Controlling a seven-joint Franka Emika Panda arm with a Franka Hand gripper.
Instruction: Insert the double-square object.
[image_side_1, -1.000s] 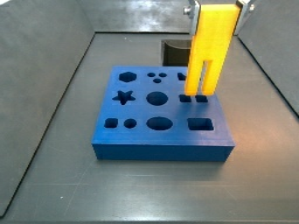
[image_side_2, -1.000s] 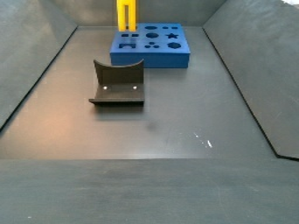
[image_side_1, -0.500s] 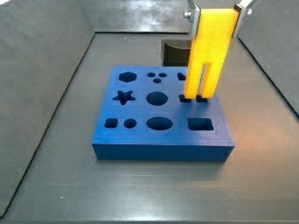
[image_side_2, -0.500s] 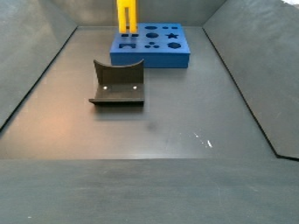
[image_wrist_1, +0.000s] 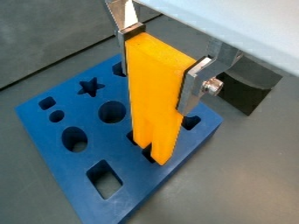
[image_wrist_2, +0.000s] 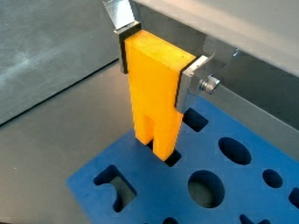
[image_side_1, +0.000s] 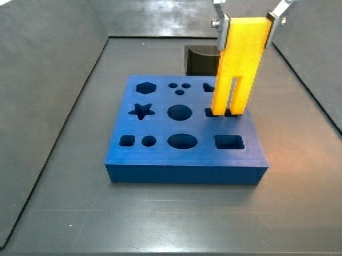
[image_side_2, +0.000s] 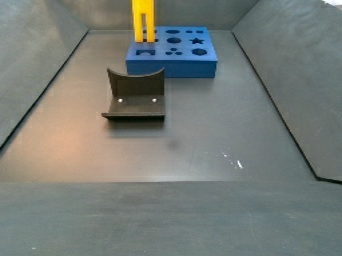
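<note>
Double-square object: a tall bright yellow fork-shaped piece (image_side_1: 242, 65), standing upright over the far right part of the blue block, its two square prongs pointing down.
Prong tips: in a side view they are still above the pair of square holes (image_side_1: 222, 113), a little off to the right; in both wrist views the tips show beside the hole mouths, with the whole prong length above the block.
Gripper: above the block, its two flat silver fingers (image_wrist_1: 195, 80) pinching the solid upper slab of the yellow piece from opposite sides (image_wrist_2: 158, 54).
Blue block: a flat blue slab (image_side_1: 167, 160) on the dark floor, with star, round, hexagon and square holes, all unfilled.
Dark grey curved block: in a side view it stands alone on the floor (image_side_2: 134, 95), well apart from the blue block; no part in this step.
Progress: alignment is not finished and insertion has not begun, judging by the tips beside the holes.
Left to do: line the prongs up with the holes, press the piece straight down until seated, then release it.
Risk: a slight tilt could jam the prongs.
</note>
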